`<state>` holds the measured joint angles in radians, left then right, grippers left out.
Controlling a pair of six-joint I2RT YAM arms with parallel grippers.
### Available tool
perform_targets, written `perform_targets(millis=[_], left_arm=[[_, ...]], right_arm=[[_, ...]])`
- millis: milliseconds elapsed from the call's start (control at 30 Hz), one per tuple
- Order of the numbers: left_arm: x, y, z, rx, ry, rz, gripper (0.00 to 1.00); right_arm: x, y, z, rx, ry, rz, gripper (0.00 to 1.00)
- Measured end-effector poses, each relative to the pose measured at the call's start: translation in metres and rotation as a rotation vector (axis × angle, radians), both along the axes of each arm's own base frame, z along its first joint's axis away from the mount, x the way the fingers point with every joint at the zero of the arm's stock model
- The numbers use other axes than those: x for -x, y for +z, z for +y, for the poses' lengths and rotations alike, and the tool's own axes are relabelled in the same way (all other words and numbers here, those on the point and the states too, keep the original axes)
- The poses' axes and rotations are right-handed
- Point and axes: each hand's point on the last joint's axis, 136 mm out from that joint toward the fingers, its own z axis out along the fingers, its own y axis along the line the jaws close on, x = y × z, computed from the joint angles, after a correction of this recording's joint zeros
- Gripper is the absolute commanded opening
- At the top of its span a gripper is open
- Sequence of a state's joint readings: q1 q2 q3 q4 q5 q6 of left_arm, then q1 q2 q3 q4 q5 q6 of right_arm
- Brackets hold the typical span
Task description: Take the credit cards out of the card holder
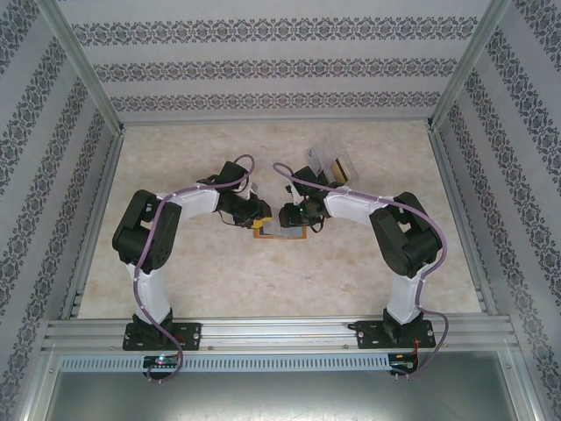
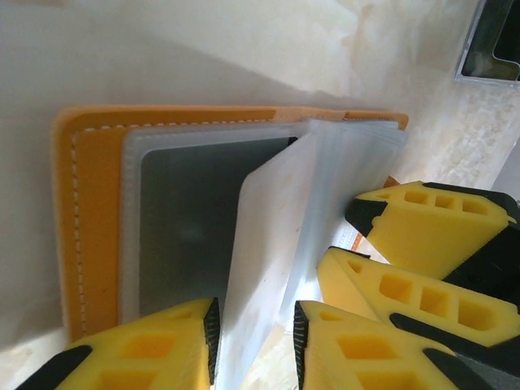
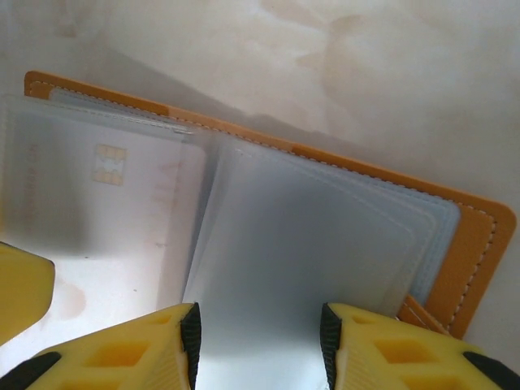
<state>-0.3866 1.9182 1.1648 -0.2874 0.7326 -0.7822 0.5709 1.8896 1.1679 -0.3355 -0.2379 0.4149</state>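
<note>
The orange card holder [image 1: 280, 233] lies open on the table between both grippers. In the left wrist view its orange cover [image 2: 89, 227] frames frosted sleeves, and a dark credit card [image 2: 187, 227] sits in one. A frosted sleeve leaf [image 2: 268, 244] stands up between the jaws of my left gripper [image 2: 256, 345]. It touches one pad and a gap remains at the other. My right gripper [image 3: 257, 341] is open, its fingers straddling the flat sleeve pages [image 3: 309, 244]. A pale card with a chip [image 3: 106, 203] shows through a sleeve beside them.
A clear plastic box [image 1: 333, 167] stands just behind the right arm. The right gripper's yellow fingers [image 2: 422, 236] crowd the holder's right half in the left wrist view. Metal rails [image 1: 280, 331] and patterned walls bound the marble-look table [image 1: 175, 263].
</note>
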Motion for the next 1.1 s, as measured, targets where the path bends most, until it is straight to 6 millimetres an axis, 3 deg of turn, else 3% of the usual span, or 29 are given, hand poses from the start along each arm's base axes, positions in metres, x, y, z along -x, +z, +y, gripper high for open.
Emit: perform_targets(millis=[200, 400, 567, 667, 867, 1100], left_arm=[[-0.001, -0.001, 0.002, -0.022, -0.017, -0.023, 0.05], [-0.002, 0.002, 0.012, -0.103, -0.051, -0.057, 0.00], [0.001, 0.010, 0.026, -0.168, -0.066, -0.075, 0.01], [-0.001, 0.014, 0.028, -0.184, -0.074, -0.082, 0.07], [-0.001, 0.022, 0.022, -0.151, -0.093, -0.096, 0.35], [0.000, 0.039, -0.005, -0.024, -0.122, -0.110, 0.53]], right_arm=[[-0.001, 0.000, 0.000, -0.027, -0.001, -0.014, 0.46], [0.010, 0.007, -0.010, -0.065, -0.032, -0.053, 0.55], [0.013, 0.029, -0.027, -0.093, -0.089, -0.126, 0.61], [0.006, 0.042, -0.036, -0.116, -0.130, -0.185, 0.63], [-0.002, 0.045, -0.053, -0.124, -0.204, -0.221, 0.64], [-0.003, 0.043, -0.056, -0.126, -0.225, -0.226, 0.64]])
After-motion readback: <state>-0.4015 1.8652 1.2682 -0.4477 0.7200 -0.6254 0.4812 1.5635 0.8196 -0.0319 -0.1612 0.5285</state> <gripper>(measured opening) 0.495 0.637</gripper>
